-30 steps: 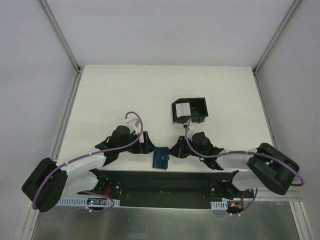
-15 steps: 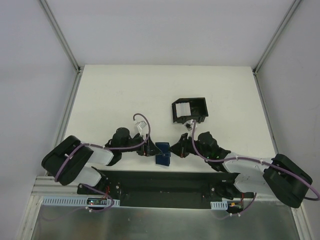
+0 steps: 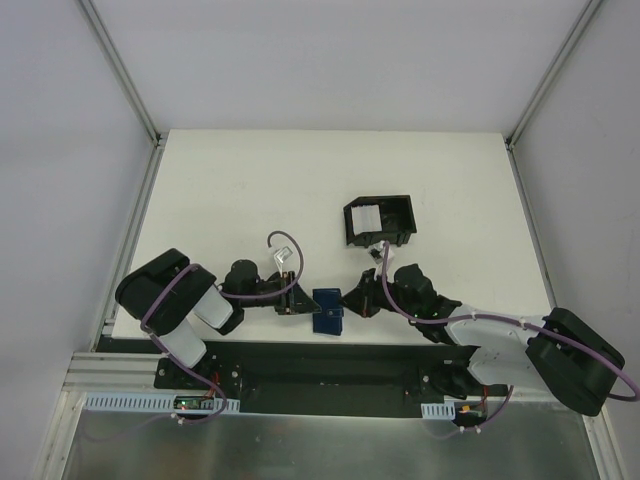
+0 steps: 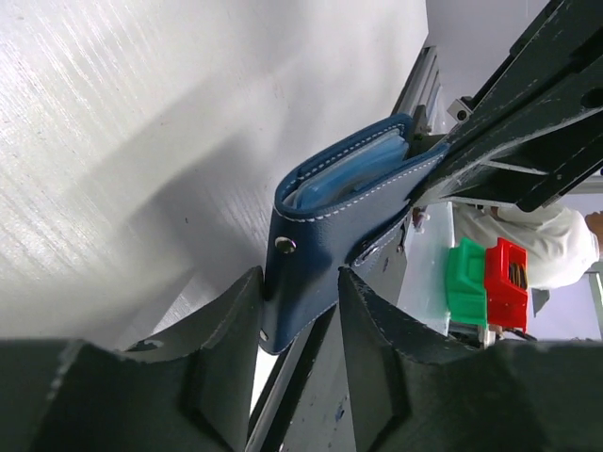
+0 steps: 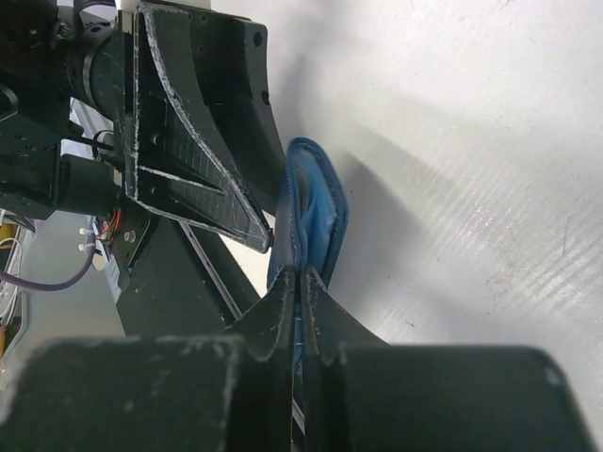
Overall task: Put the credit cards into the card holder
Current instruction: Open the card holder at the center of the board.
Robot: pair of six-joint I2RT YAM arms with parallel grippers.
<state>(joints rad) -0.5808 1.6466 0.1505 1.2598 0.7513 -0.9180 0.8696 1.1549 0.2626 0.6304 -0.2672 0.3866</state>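
The card holder [image 3: 327, 310] is held on edge, folded almost shut, its dark blue cover stitched in white and the paler inner slots [image 4: 350, 168] showing along the open side. A small pale snap [image 4: 283, 245] sits on the flap that faces my left wrist camera. My right gripper [image 5: 301, 273] comes at the card holder from its right, and its jaws are pressed together on a thin blue edge of it, so that side is pinched firmly. My left gripper [image 4: 300, 287] meets the card holder from its left. My two fingers [image 4: 226, 330] stand on either side of the snap flap, close against the leather, but I cannot tell whether they are clamping it or only flanking it. Behind the card holder and a little to its right, well apart from it, sits a black open-topped box [image 3: 380, 200], and the credit cards [image 3: 365, 218] stand inside it as a pale stack at its left end. The box rests on a white table [image 3: 250, 200], with the card holder held in the air near the table's near edge, just beyond the dark rail [image 3: 320, 365] that carries my two bases.
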